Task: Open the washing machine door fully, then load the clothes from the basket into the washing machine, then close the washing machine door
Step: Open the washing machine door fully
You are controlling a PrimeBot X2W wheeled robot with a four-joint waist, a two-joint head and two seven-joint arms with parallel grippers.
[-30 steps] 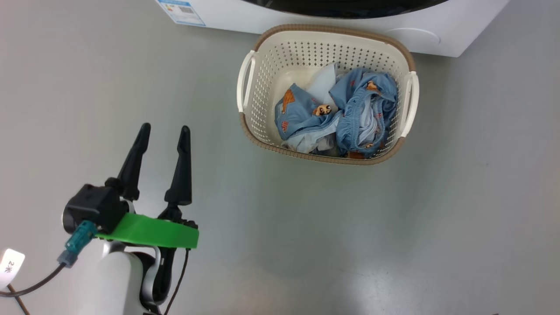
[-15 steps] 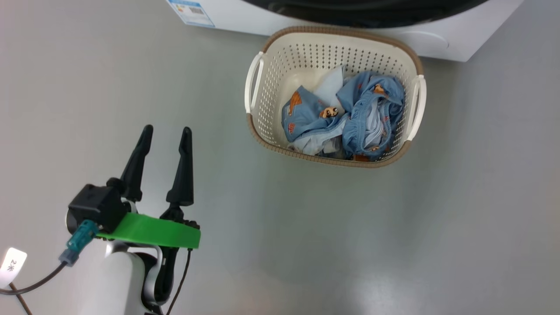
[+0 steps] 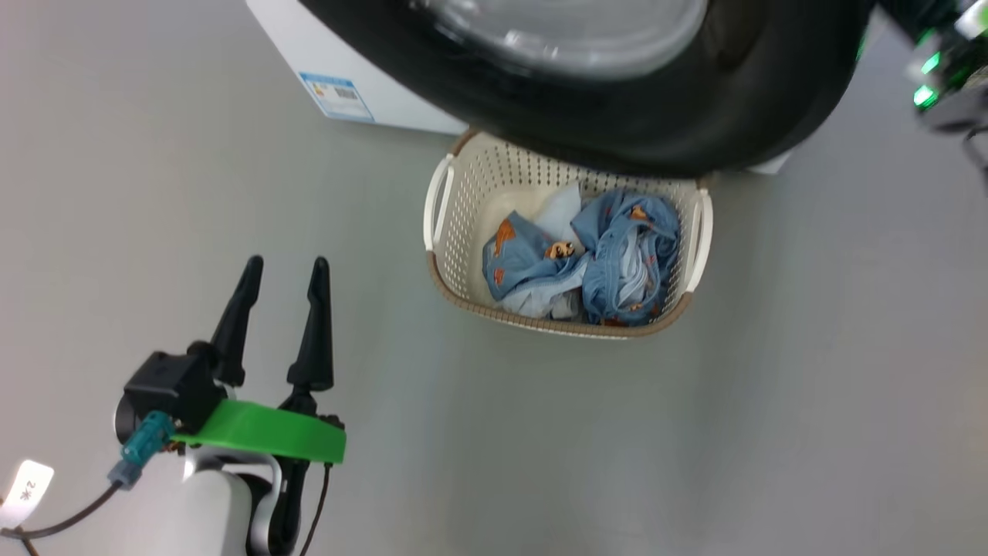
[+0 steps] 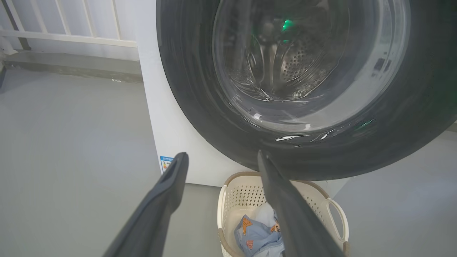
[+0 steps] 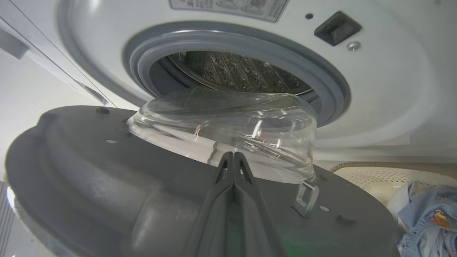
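Note:
The washing machine door [image 3: 695, 116] stands partly open, its black rim overhanging the far edge of the basket [image 3: 556, 326] on the floor. Blue clothes [image 3: 610, 255] with orange prints lie bunched in the basket. My left gripper [image 3: 285, 264] hovers open and empty at the lower left, well away from the basket. In the left wrist view the left gripper [image 4: 221, 156] points at the door [image 4: 410, 117] and its glass window [image 4: 307, 71]. My right gripper [image 5: 234, 155] is shut, tips against the door's dark inner face [image 5: 89, 171] beside the glass bowl [image 5: 221, 121]. Behind it are the grey gasket [image 5: 232, 39] and the drum [image 5: 235, 71].
The white washing machine [image 3: 386, 93] with its blue label [image 3: 340, 96] stands at the top of the head view. My right arm's wrist [image 3: 945, 69] with green lights shows at the upper right. Grey floor [image 3: 695, 432] spreads around the basket. A white railing [image 4: 71, 35] lines the far wall.
The door has swung outward into the head view and now covers the basket's far rim. The head camera has shifted. My left gripper stays open in the same pose.

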